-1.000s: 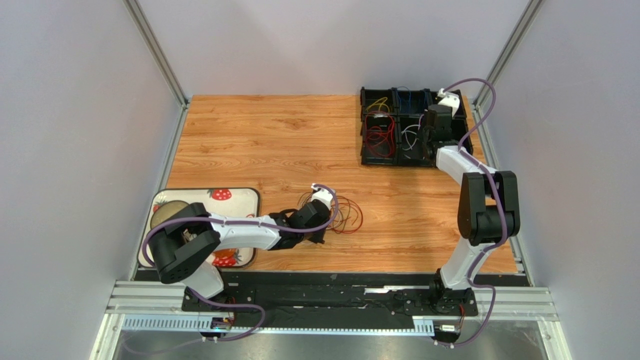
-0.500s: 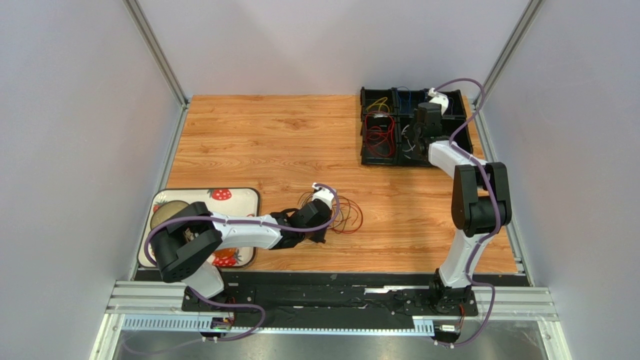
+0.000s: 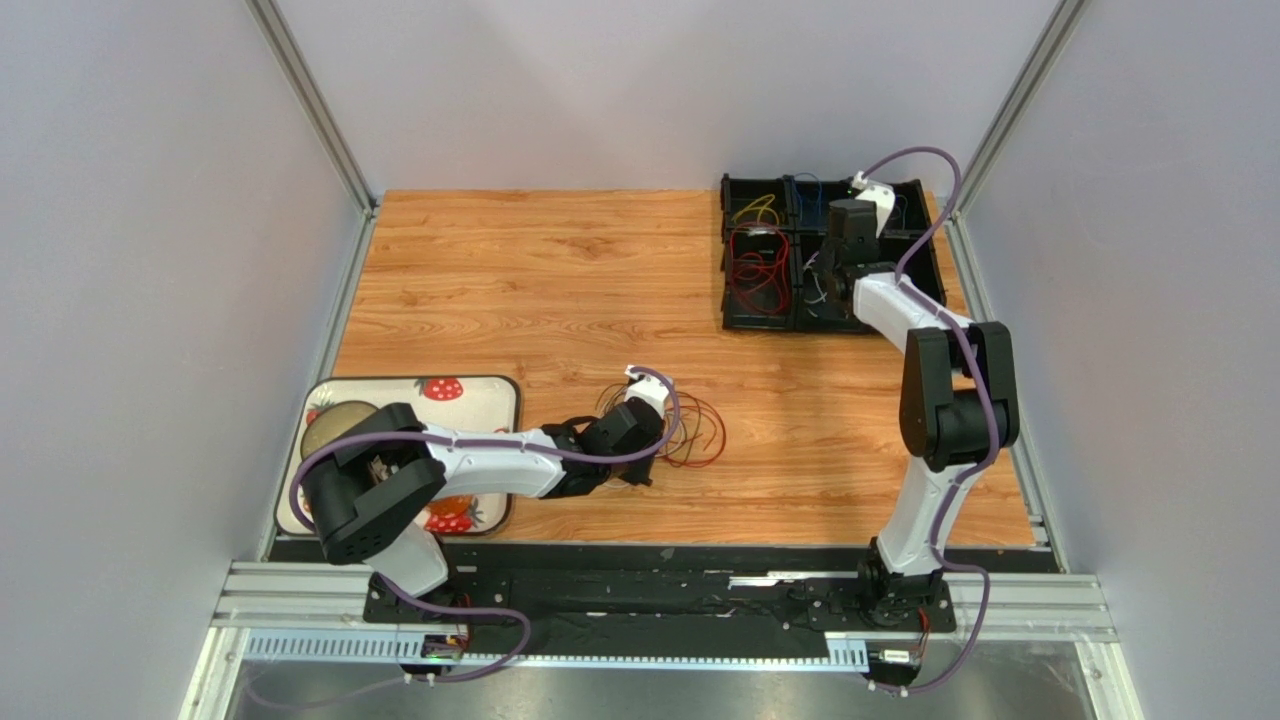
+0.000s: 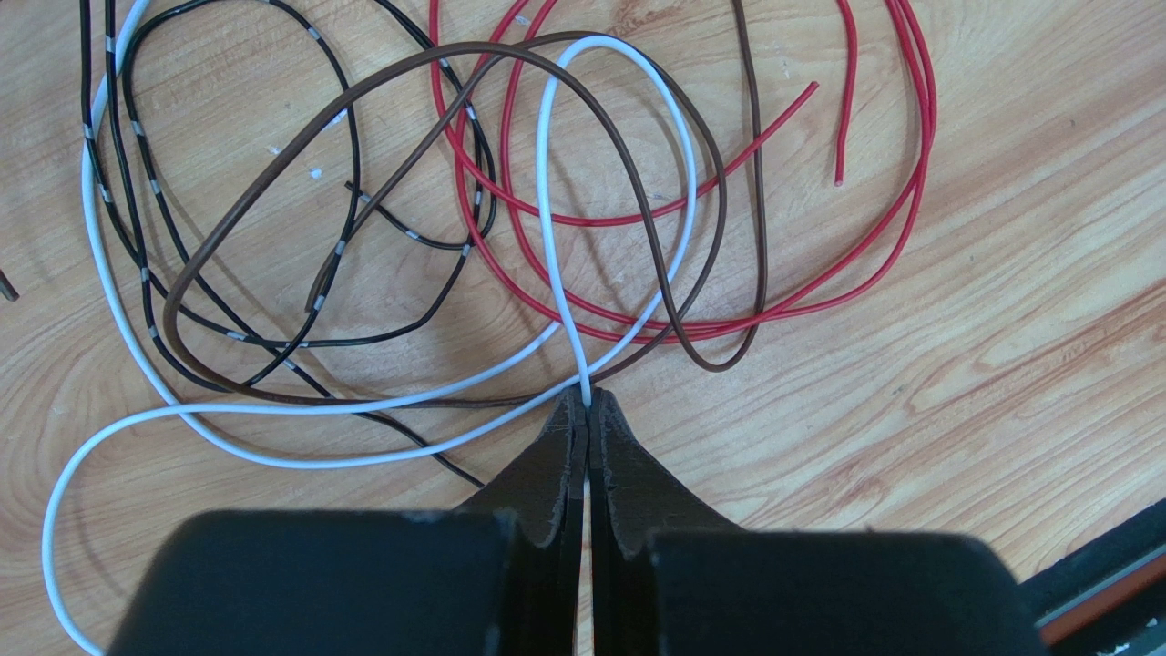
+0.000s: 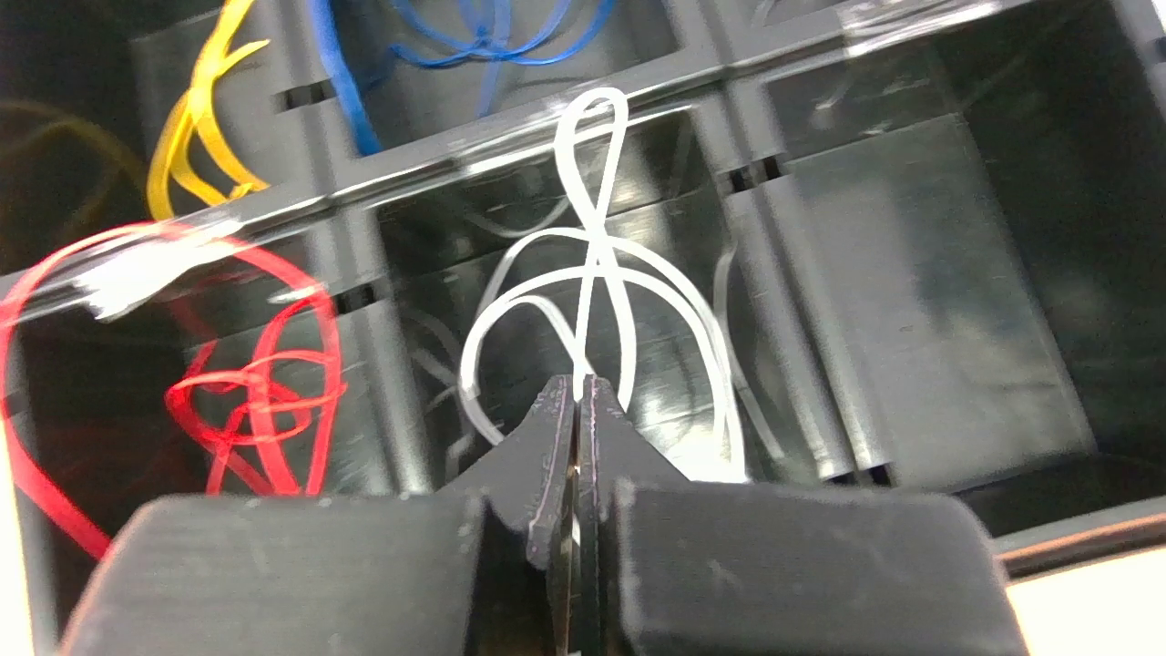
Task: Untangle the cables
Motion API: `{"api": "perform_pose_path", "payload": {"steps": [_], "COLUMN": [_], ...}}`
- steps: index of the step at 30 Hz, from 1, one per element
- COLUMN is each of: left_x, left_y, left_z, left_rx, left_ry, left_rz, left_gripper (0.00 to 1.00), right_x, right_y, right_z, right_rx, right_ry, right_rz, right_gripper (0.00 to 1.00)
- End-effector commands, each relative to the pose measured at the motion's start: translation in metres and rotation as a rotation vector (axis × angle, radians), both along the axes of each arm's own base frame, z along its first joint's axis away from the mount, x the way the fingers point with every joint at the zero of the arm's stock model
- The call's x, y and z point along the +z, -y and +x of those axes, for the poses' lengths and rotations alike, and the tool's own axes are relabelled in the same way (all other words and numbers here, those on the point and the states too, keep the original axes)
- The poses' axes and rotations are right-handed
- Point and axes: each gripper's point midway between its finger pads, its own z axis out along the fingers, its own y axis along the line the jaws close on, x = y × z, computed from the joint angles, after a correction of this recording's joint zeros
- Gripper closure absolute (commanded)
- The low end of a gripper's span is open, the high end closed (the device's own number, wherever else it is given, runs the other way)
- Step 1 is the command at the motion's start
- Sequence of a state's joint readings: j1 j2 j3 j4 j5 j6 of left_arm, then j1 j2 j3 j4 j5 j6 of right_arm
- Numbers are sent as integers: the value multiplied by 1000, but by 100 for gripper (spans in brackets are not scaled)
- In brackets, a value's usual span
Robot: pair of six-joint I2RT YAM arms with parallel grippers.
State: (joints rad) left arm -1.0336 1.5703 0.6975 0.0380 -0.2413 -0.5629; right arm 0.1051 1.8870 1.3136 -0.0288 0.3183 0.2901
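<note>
The left claw [image 4: 589,417] is clenched, its two tips pinching a light blue cable [image 4: 542,178] low over the table [image 3: 526,285]. From the tips outward, that light blue cable is sweeping up in a tall loop and away to the left across the wood. It is crossing a brown cable [image 4: 752,164]. A red cable [image 4: 925,137] is curling around the right of the pile, and a black cable [image 4: 351,151] with pale bands is lying on the left. The whole loose pile is sitting in the near half of the table, right of a strawberry-print tray [image 3: 481,393].

The right claw [image 5: 578,397] is clenched too, gripping a white cable [image 5: 589,294] above the black bin [image 5: 903,274] at the table's far right corner. Its loops are hanging over the compartment just right of the one holding red cables [image 5: 260,397]. In the row beyond, yellow cables [image 5: 199,123] and blue cables [image 5: 452,41] are lying in their own compartments.
</note>
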Motion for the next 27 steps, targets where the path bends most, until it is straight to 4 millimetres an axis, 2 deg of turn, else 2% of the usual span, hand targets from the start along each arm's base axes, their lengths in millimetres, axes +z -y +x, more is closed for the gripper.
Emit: {"api": "perform_pose_path", "payload": {"steps": [1, 3, 7, 10, 11, 14, 16, 26, 27], "left_x": [-13, -12, -12, -12, -12, -12, -12, -11, -12], "left_y": [-4, -5, -5, -5, -5, -5, -5, -9, -9], "left_z": [-5, -5, -5, -5, -5, -6, -6, -7, -8], "left_rx": [-8, -7, -7, -8, -9, -11, -10, -5, -5], "left_ry": [-36, -36, -36, -36, -35, -36, -36, -34, -35], "left_rz": [44, 44, 44, 42, 44, 45, 43, 41, 43], "left_gripper": [100, 100, 100, 100, 100, 100, 100, 100, 100], "right_x": [11, -2, 0, 9, 13, 25, 33, 69, 81], "right_y": [16, 16, 12, 6, 6, 4, 4, 11, 11], "right_z": [13, 11, 16, 17, 16, 12, 9, -35, -39], "right_rx": [-46, -44, -23, 1, 5, 14, 13, -15, -18], "right_ry": [-15, -77, -140, -152, -150, -143, -138, -152, -122], "right_rz": [-58, -60, -51, -34, -30, -21, -19, -19, -14], "right_gripper": [100, 100, 100, 84, 73, 60, 56, 50, 50]}}
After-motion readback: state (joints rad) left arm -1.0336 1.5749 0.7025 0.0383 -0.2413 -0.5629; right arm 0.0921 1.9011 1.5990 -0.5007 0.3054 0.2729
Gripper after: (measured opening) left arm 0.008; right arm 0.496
